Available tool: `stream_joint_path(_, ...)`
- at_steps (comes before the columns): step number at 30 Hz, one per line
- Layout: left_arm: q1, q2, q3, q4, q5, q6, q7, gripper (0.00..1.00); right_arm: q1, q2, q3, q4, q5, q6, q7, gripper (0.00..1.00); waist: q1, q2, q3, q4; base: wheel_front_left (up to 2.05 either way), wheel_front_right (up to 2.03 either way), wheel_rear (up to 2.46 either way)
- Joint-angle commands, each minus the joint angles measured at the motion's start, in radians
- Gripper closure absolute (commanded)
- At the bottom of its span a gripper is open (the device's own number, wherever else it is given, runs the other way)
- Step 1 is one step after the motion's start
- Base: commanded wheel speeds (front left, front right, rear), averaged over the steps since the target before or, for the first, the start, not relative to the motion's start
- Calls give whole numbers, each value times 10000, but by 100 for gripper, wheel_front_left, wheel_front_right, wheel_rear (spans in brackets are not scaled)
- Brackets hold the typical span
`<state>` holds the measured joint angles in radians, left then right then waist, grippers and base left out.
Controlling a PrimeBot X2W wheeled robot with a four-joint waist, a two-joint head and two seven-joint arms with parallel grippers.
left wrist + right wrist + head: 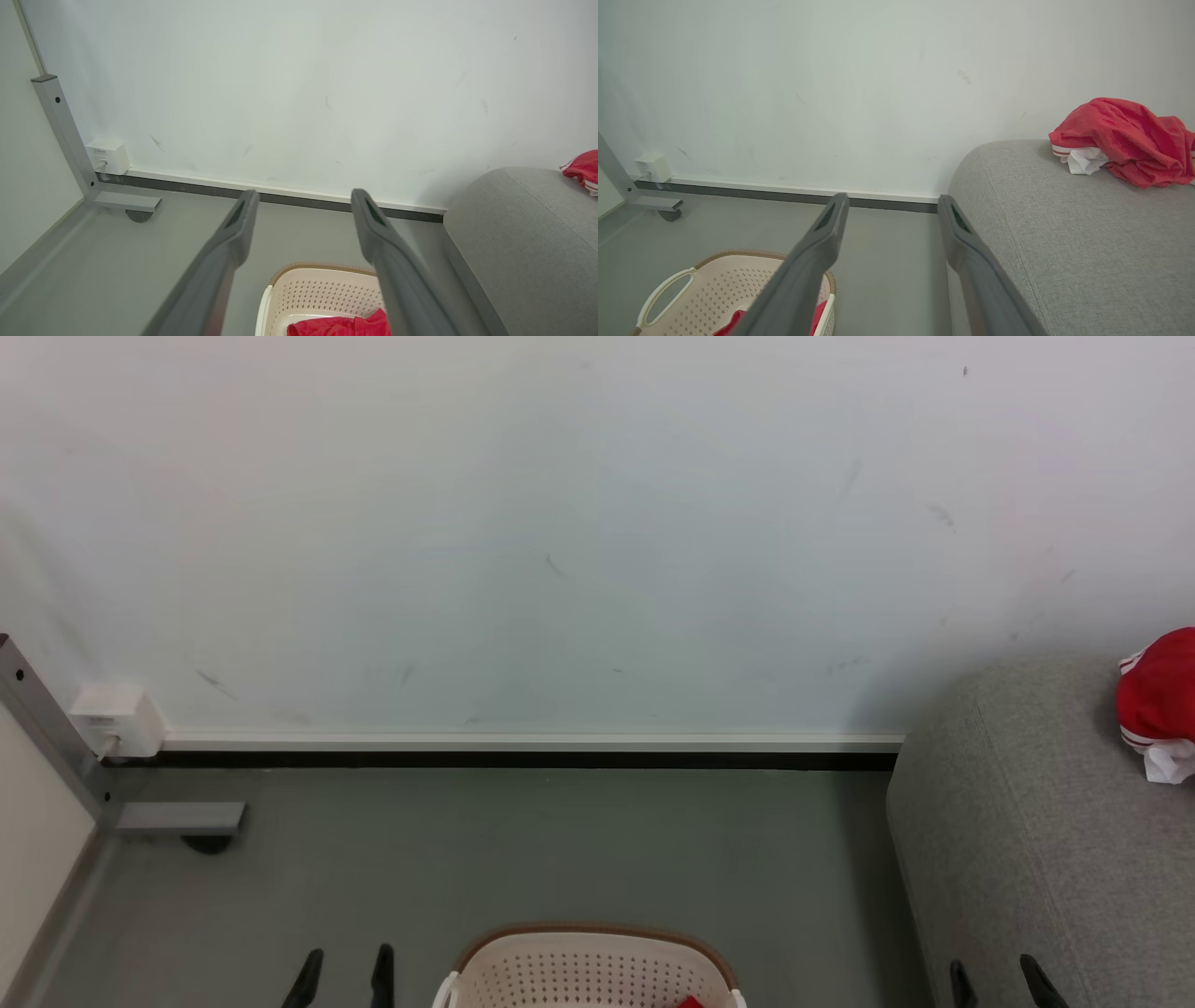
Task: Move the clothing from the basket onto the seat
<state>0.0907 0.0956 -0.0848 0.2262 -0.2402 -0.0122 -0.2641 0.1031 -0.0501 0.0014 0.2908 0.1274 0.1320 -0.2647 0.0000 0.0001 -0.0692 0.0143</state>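
Your left gripper (347, 973) stands wide open, with nothing between its two long dark fingers. It hangs in the air just left of the basket (590, 930) and touches nothing. Your right gripper (994, 978) is spread just as wide and is equally empty. Its tips show at the lower right of the head view, against the near side of the seat (1064, 252); you cannot tell whether they brush the upholstery.

The basket is cream-white perforated plastic with a brown woven-look rim, and it sits on the smooth grey floor (560, 840). In the head view a white handle shows at its left and at its right, so the handles lie across your view. The rest of it is cut off at the bottom edge, and its long axis cannot be judged. Inside it lies a red garment (336, 326), soft and folded, clear of the far wall.

The seat is light grey with a coarse textured weave and a rounded end that faces the open floor. On its top, near the pale scuffed wall (597, 523), rests a crumpled red garment (1125, 133). This heap is wider than it is tall and spreads along the seat top. Its white lining and striped trim are turned toward the seat's rounded end.
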Motion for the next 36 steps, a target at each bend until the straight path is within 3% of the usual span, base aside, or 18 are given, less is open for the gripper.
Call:
stream_joint_path(1, 19, -33, 72, 65, 194, -68, -4, 0, -87, -10, 24, -32, 101, -27, 7, 0, 0, -1, 19, -18, 0, 0, 0)
stream_joint_path(16, -147, -292, 460, 146, 579, -397, -4, 0, -232, -8, 72, -89, 122, -27, 7, 0, 0, -1, 214, -115, 0, 0, 0)
stream_joint_path(25, -627, -348, -19, 511, 864, -659, -4, 0, -564, -9, 36, -240, -20, -27, 7, 0, 0, -1, 725, -433, 0, 0, 0)
stream_joint_path(36, -2771, -317, -1056, 1619, 1404, -866, 307, 0, -1889, -8, 6, -908, 6, -27, 9, 0, 0, -1, 3040, -1213, 0, 0, 0)
